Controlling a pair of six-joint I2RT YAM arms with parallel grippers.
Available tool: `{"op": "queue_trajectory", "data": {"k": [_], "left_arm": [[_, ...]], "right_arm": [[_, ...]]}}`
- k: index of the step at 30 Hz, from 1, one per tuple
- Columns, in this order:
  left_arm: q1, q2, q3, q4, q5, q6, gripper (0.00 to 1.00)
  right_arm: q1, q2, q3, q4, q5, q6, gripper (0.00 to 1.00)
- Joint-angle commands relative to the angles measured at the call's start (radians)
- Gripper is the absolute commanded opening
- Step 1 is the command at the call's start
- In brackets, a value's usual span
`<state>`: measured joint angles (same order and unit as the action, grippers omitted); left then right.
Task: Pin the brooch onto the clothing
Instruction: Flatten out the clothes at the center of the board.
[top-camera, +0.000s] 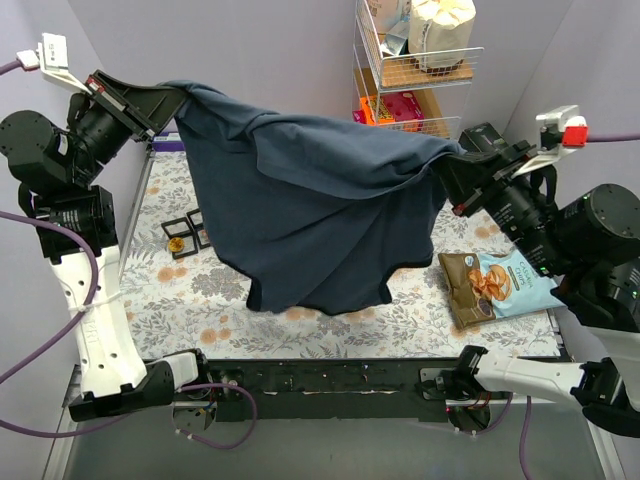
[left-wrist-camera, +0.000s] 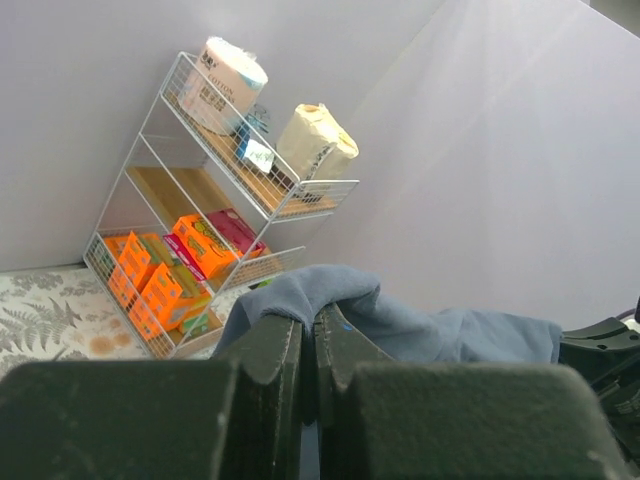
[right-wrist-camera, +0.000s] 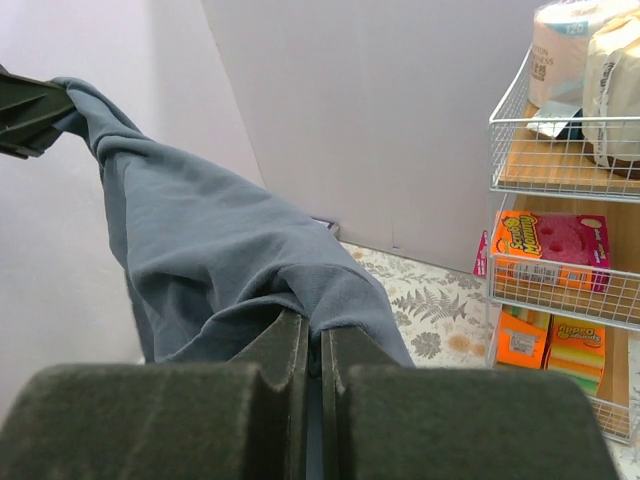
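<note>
Right up close, the dark green right gripper (right-wrist-camera: 315, 335) is pinched shut on a fold of the soft navy-blue tank top (right-wrist-camera: 220, 260). Across from it, the left gripper (left-wrist-camera: 308, 325) is pinched shut on another edge of the same top. So the top hangs in the air between the two grippers and droops toward the flowery table cover (top-camera: 300, 325).

Below the left gripper sits a small black square box (top-camera: 190, 232) with a gold thing (top-camera: 176, 243) inside. Maybe that is the brooch, but it is too small to tell. Below the right gripper lies a blue and brown snack bag (top-camera: 495, 285).

I think the job now is to lay the top flat. To do it well, both grippers should hold tight, go down together, pull the cloth smooth, and not cover the little box.
</note>
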<state>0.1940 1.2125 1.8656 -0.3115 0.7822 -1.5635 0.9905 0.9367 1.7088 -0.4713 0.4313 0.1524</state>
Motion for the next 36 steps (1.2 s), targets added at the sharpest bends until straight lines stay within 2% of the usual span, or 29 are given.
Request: {"op": "queue_trajectory", "data": {"k": [1,4,7,8,9,11,13,15,16,17,18,20,22,24,25,26,27,28,29,30,31,32,33,34,35,36], "left_arm": [[0.009,0.021,-0.107,0.04,0.011,-0.044,0.0],[0.01,0.059,-0.189,0.077,-0.003,-0.024,0.0],[0.012,0.155,-0.175,0.063,-0.009,0.014,0.0],[0.012,0.177,-0.166,0.071,-0.02,0.017,0.0],[0.012,0.202,-0.136,0.077,-0.027,0.022,0.0],[0.015,0.296,-0.08,0.095,-0.023,0.026,0.0],[0.018,0.363,0.031,0.124,-0.014,0.023,0.0],[0.021,0.453,0.119,0.199,0.02,-0.024,0.0],[0.022,0.481,0.215,0.221,0.028,-0.039,0.0],[0.024,0.511,0.263,0.235,0.032,-0.059,0.0],[0.024,0.553,0.308,0.262,0.048,-0.069,0.0],[0.024,0.584,0.407,0.281,0.068,-0.079,0.0],[0.024,0.553,0.403,0.293,0.091,-0.058,0.0],[0.024,0.48,0.257,0.284,0.092,0.001,0.0],[0.024,0.372,0.178,0.294,0.091,0.026,0.0],[0.024,0.292,0.064,0.337,0.085,0.048,0.0],[0.024,0.221,-0.135,0.351,0.075,0.065,0.0],[0.025,0.068,-0.252,0.36,0.045,0.091,0.0],[0.024,-0.002,-0.351,0.358,0.026,0.094,0.0],[0.024,-0.069,-0.549,0.321,-0.006,0.088,0.0],[0.022,-0.147,-0.644,0.289,-0.039,0.047,0.0],[0.021,-0.271,-0.736,0.232,-0.096,0.014,0.0],[0.021,-0.337,-0.922,0.204,-0.118,-0.019,0.0],[0.018,-0.391,-1.001,0.186,-0.124,-0.05,0.0],[0.018,-0.471,-1.084,0.134,-0.095,-0.085,0.0],[-0.013,-0.487,-1.129,0.068,-0.119,-0.078,0.19]], "right_arm": [[-0.001,0.071,0.023,0.039,-0.02,-0.043,0.01],[-0.006,0.168,0.038,0.04,-0.017,-0.054,0.01],[-0.099,0.279,0.083,0.068,-0.142,-0.034,0.01],[-0.146,0.307,0.092,0.08,-0.27,-0.018,0.01],[-0.25,0.367,0.103,0.115,-0.345,0.002,0.01],[-0.37,0.437,0.167,0.154,-0.525,0.048,0.01],[-0.423,0.569,0.254,0.192,-0.597,0.074,0.01],[-0.504,0.737,0.464,0.2,-0.731,0.108,0.01],[-0.529,0.796,0.541,0.203,-0.773,0.154,0.01],[-0.573,0.848,0.69,0.215,-0.86,0.183,0.01],[-0.593,0.928,0.734,0.264,-0.894,0.214,0.01],[-0.647,0.953,0.747,0.357,-0.98,0.307,0.01],[-0.673,0.929,0.658,0.457,-1.014,0.352,0.01],[-0.691,0.861,0.518,0.462,-1.031,0.336,0.01],[-0.693,0.832,0.464,0.462,-1.037,0.293,0.01],[-0.693,0.803,0.393,0.462,-1.055,0.271,0.01],[-0.693,0.739,0.327,0.459,-1.06,0.251,0.01],[-0.694,0.702,0.178,0.453,-1.065,0.205,0.01],[-0.691,0.662,0.096,0.441,-1.044,0.182,0.01],[-0.691,0.575,0.012,0.422,-1.019,0.162,0.01],[-0.691,0.529,-0.188,0.427,-0.998,0.141,0.01],[-0.691,0.443,-0.278,0.428,-0.949,0.136,0.01],[-0.691,0.401,-0.379,0.406,-0.924,0.133,0.01],[-0.693,0.36,-0.544,0.393,-0.898,0.134,0.01],[-0.69,0.284,-0.64,0.376,-0.834,0.148,0.01],[-0.69,0.245,-0.716,0.332,-0.795,0.16,0.01]]}}
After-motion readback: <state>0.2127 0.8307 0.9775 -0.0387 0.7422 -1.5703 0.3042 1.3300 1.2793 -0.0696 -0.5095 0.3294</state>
